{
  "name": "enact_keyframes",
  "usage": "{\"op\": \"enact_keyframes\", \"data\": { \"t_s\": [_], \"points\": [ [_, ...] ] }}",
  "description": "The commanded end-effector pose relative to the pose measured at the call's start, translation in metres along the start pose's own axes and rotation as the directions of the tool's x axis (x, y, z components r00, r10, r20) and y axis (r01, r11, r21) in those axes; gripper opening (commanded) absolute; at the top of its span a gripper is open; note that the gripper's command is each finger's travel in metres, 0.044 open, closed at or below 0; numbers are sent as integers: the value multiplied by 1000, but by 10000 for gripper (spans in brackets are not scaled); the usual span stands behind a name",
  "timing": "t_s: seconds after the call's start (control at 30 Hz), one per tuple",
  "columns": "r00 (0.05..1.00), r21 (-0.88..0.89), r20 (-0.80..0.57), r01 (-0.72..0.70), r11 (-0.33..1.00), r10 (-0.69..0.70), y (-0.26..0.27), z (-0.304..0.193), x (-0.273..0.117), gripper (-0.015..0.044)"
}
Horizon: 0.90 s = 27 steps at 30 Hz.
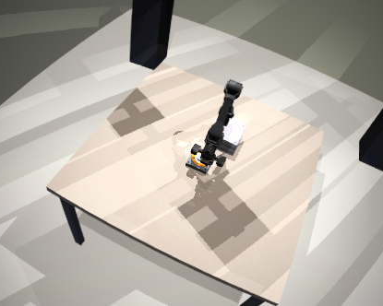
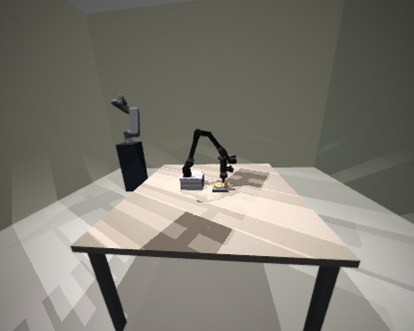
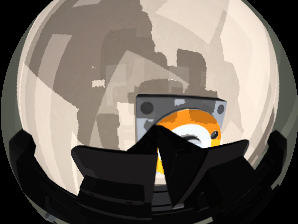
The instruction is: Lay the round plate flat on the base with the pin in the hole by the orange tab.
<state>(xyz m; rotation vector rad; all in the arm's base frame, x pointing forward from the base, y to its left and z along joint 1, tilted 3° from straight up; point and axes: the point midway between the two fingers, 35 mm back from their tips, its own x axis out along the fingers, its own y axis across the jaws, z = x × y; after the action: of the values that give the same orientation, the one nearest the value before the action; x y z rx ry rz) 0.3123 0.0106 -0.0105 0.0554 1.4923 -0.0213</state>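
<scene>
The round plate [image 1: 197, 160] [image 2: 218, 185] [image 3: 187, 117] has an orange rim and a white middle. It sits over the square grey base [image 1: 196, 169] [image 2: 219, 189] [image 3: 172, 101]. In the wrist view a small dark spot, a hole or the pin, shows near the plate's right rim. I cannot tell the plate's tilt. My gripper [image 2: 223, 181] [image 3: 159, 127] is shut and holds nothing. Its fingertips are low over the plate and hide its near left part; contact cannot be told. The orange tab cannot be made out.
The arm stands on a pale box [image 1: 236, 131] [image 2: 192, 182] beside the base, on the wooden table [image 1: 102, 184] [image 2: 285, 234]. A grey robot arm [image 2: 135, 121] on a dark pedestal [image 2: 132, 166] stands beyond the table. Shadows cross the table.
</scene>
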Motion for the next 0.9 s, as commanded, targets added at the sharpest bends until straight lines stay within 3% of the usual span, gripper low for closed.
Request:
{"op": "enact_keyframes", "data": {
  "t_s": [0.0, 0.87],
  "points": [
    [1000, -1, -12, -8, 1000, 8, 4, -8, 2, 0],
    [1000, -1, -13, -8, 1000, 8, 10, -23, 1, 0]
  ]
}}
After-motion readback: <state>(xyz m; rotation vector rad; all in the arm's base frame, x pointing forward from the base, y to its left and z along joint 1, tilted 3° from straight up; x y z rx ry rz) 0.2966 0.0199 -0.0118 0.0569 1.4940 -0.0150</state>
